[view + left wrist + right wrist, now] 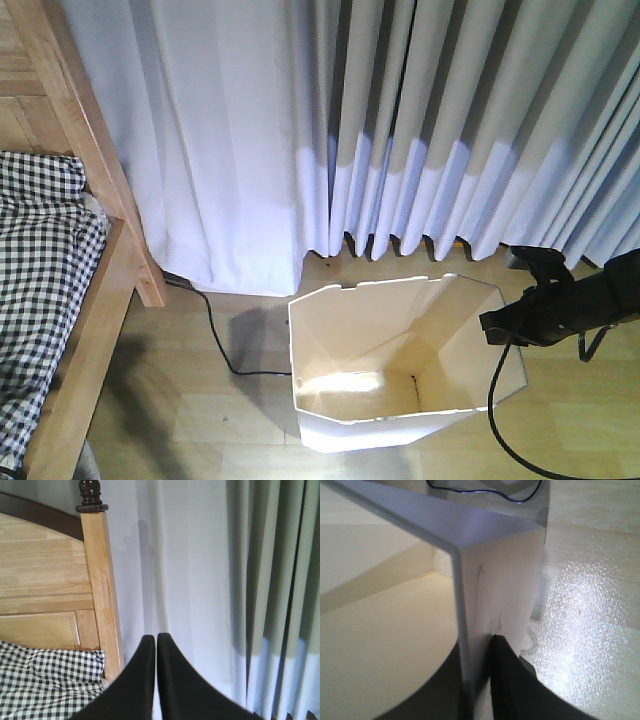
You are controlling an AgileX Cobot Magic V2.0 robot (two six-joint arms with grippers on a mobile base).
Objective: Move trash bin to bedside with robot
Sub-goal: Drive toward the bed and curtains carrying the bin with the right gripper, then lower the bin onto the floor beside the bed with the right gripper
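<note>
The right gripper (479, 647) is pinching the trash bin (350, 345) wall, the left gripper (152, 639) idling clenched, empty. The bin is sitting short of the bed (95, 320).

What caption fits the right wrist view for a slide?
Right claw clamped on the rim of the white trash bin, one finger inside, one outside.

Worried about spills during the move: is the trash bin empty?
Empty: the trash bin shows only bare cream walls and floor in the front view.
</note>
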